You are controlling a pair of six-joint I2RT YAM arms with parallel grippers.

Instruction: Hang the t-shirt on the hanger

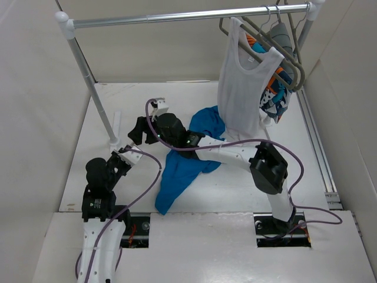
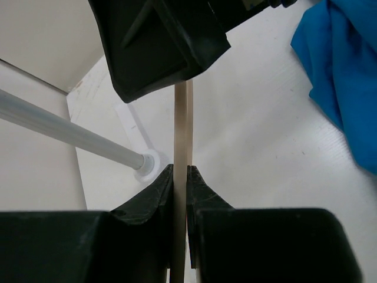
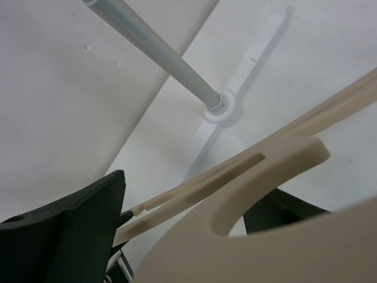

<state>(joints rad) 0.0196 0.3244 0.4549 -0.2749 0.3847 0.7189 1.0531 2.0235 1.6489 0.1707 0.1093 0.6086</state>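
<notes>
Left gripper (image 2: pixel 181 175) pinches hanger (image 2: pixel 182 124) edge-on; rack pole (image 2: pixel 70 132) close beside.

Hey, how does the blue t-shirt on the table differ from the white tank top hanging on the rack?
Colour: the blue t-shirt is bright blue, the white tank top plain white. Pose: the blue t-shirt lies crumpled on the table, partly under the right arm; the white tank top hangs straight down from the rail. Both are soft cloth tops.

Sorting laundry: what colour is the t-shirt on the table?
The t-shirt is blue; clearest from top view.
</notes>
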